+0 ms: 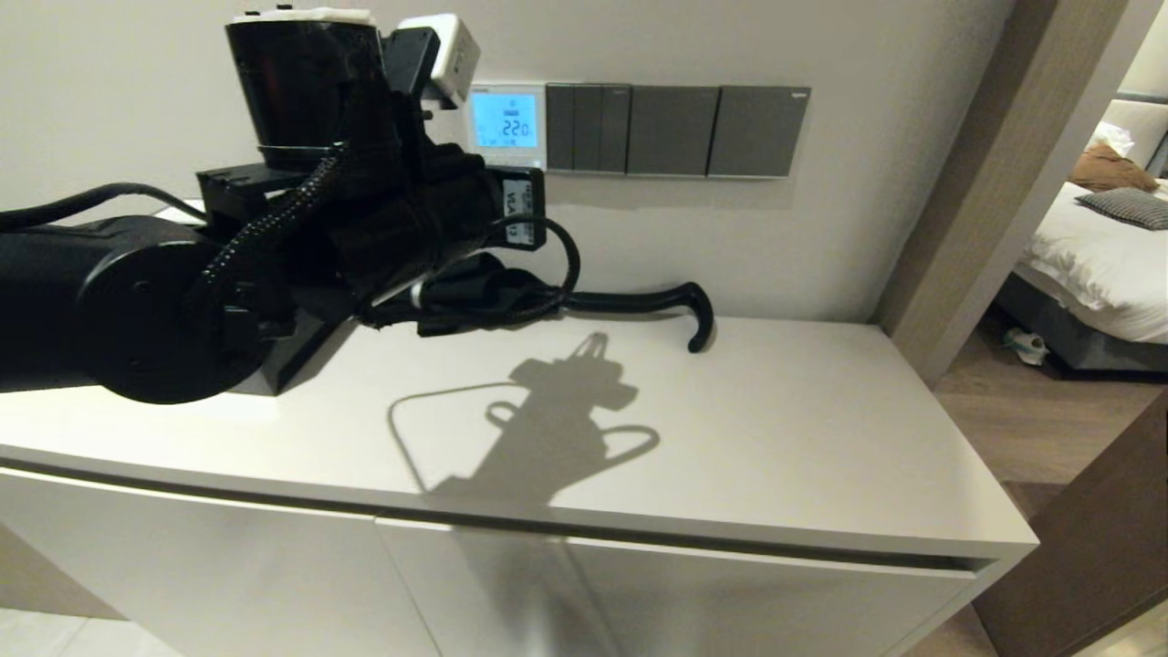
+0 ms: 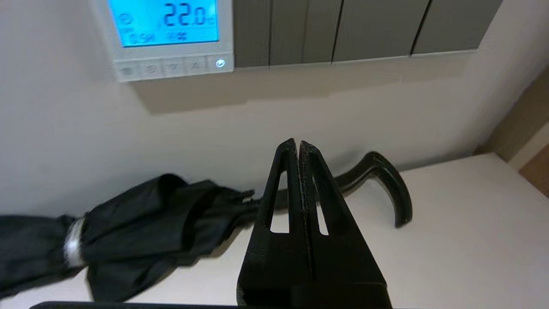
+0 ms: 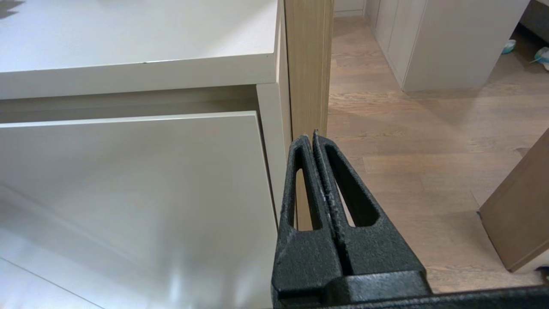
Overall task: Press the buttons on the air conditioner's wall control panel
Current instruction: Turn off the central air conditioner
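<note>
The air conditioner's wall control panel [image 1: 506, 123] is a small white square with a lit blue screen reading 22.0. It also shows in the left wrist view [image 2: 167, 34]. The buttons [image 2: 171, 67] form a pale row along its lower edge, and the end one has a lit dot. My left arm [image 1: 365, 210] reaches toward the wall in front of the panel. My left gripper [image 2: 299, 143] is shut and empty. Its tips are short of the wall, below the panel and offset toward the switch plates. My right gripper [image 3: 309, 135] is shut and empty, low by the cabinet's front corner.
Dark grey switch plates [image 1: 675, 130] sit right beside the panel. A folded black umbrella [image 2: 171, 214] with a hooked handle [image 1: 680, 301] lies on the white cabinet top [image 1: 776, 438] against the wall, under my left gripper. A wooden door frame [image 1: 985, 182] and bedroom are at right.
</note>
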`<state>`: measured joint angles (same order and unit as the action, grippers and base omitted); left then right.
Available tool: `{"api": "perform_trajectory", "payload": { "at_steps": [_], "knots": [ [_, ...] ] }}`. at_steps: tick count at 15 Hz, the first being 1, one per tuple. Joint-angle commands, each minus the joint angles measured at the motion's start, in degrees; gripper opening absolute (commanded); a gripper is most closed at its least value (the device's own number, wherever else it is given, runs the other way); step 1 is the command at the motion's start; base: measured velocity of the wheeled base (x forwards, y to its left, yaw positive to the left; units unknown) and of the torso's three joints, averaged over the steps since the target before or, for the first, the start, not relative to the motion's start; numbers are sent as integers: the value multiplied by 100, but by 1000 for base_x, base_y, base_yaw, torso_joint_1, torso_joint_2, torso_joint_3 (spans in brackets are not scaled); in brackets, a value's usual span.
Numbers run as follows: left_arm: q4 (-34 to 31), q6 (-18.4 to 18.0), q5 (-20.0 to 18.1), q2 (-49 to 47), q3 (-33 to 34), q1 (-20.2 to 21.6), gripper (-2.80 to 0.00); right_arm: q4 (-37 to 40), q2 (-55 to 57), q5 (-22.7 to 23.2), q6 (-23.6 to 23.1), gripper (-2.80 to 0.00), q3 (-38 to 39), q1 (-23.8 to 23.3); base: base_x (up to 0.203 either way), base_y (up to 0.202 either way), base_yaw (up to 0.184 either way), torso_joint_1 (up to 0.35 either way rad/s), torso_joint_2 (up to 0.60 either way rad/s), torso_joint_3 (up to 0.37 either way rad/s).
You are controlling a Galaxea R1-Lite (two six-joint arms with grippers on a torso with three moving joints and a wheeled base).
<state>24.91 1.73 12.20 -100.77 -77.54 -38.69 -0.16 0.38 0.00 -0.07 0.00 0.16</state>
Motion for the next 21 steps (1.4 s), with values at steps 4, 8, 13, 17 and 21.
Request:
{"api": "perform_trajectory", "payload": {
  "at_steps": [4,8,13,17,21],
  "knots": [
    [141,30,13,-648,-493,-15,-280,-2,-3,0,-1,-280,9,2,0,0,0,0,0,0],
    [154,39,132,-889,-866,-15,-280,-2,-3,0,-1,-280,9,2,0,0,0,0,0,0],
    [154,43,133,-1173,-1282,132,-280,-2,-3,0,-1,-280,9,2,0,0,0,0,0,0],
    [136,26,132,-1437,-1578,277,-280,-2,-3,0,-1,-280,9,2,0,0,0,0,0,0],
    [83,12,133,-1625,-1881,359,-280,-2,-3,0,-1,-280,9,2,0,0,0,0,0,0]
  ]
}}
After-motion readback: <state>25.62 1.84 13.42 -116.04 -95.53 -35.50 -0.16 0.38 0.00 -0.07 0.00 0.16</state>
